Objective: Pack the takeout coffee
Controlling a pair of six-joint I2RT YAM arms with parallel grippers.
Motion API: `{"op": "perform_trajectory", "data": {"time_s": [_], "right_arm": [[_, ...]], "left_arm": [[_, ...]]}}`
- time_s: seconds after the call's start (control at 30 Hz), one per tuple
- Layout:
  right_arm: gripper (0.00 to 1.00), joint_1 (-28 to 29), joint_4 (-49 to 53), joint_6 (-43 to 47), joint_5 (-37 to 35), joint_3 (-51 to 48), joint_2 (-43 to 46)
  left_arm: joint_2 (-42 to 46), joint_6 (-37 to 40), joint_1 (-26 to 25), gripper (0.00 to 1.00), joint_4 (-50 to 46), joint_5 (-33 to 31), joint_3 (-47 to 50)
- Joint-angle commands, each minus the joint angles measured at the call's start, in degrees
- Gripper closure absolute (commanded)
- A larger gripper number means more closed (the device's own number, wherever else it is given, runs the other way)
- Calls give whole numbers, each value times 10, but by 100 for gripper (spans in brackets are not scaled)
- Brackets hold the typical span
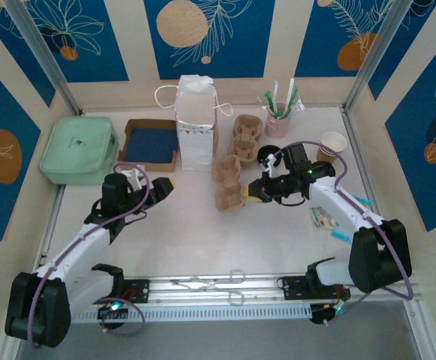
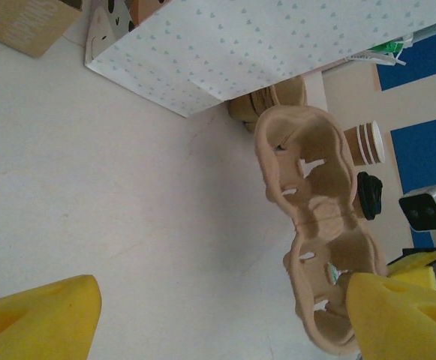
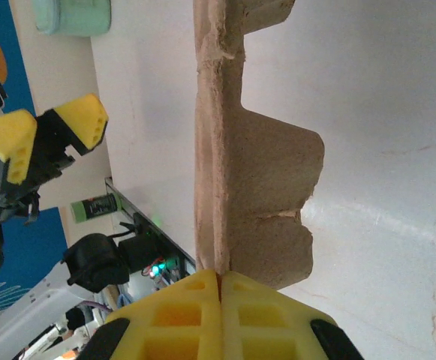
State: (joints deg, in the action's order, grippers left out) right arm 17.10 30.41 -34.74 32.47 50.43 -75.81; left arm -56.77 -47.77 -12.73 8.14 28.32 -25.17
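The right gripper (image 3: 219, 279) is pinching the thin rim of the pulp cup carrier (image 1: 228, 182) on its right side. It is closed flat, with only that cardboard edge between its yellow tips. The left gripper (image 1: 148, 180) is hovering over the bare table (image 1: 187, 240) to the left of the carrier, spread wide and carrying nothing.

The takeout coffee cup (image 1: 332, 144) is standing upright at the far right, well apart from the carrier, and its white inside is showing. The black lid (image 1: 266, 156) is lying on its own between cup and carrier, just beyond the right gripper.

To my eye the carrier is being set where the cup can go into it. The hold is on a shallow lip of soft pulp, so the move wants to be slow. The carrier is hanging in the air by one edge rather than sliding flat, which could tear it at the notches. The wrist is working close to the loose lid, and the second carrier (image 1: 245, 135) and the white paper bag (image 1: 195, 120) are crowding the far side. The free left gripper could be holding the left pocket to steady it.
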Motion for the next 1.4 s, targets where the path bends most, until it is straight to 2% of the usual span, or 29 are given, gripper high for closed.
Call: {"op": "perform_trajectory", "data": {"time_s": [0.0, 0.13, 0.3, 0.43, 0.5, 0.63, 0.7, 0.77, 0.97, 1.13, 1.37], "right_arm": [[100, 9, -6, 1, 19, -19, 17], [100, 11, 4, 8, 0, -27, 14], [100, 11, 59, 26, -64, -20, 0], [95, 12, 100, 31, -144, -25, 6], [86, 14, 125, 28, -203, -22, 7], [62, 41, 164, 13, -392, -7, 39], [56, 53, 169, 13, -437, 5, 60], [53, 70, 179, 15, -474, 30, 70], [52, 135, 205, 23, -536, 111, 11], [43, 188, 229, 32, -576, 171, -79], [42, 215, 233, 37, -578, 223, -182]], "left_arm": [[8, -3, 8, 15, 11, 10, 10], [3, -6, 8, 15, 17, 12, 10], [3, -3, 8, 15, 14, 13, 8], [1, -4, 8, 15, 17, 10, 12], [-3, -6, 9, 15, 22, 11, 13], [-12, -8, 8, 15, 28, 15, 10], [-14, -7, 8, 15, 27, 17, 7], [-15, -6, 8, 15, 24, 17, 2], [-13, -11, 8, 15, 26, 15, 4], [2, -4, 8, 15, 7, 11, 2], [5, -2, 8, 15, 4, 10, 2]]}}
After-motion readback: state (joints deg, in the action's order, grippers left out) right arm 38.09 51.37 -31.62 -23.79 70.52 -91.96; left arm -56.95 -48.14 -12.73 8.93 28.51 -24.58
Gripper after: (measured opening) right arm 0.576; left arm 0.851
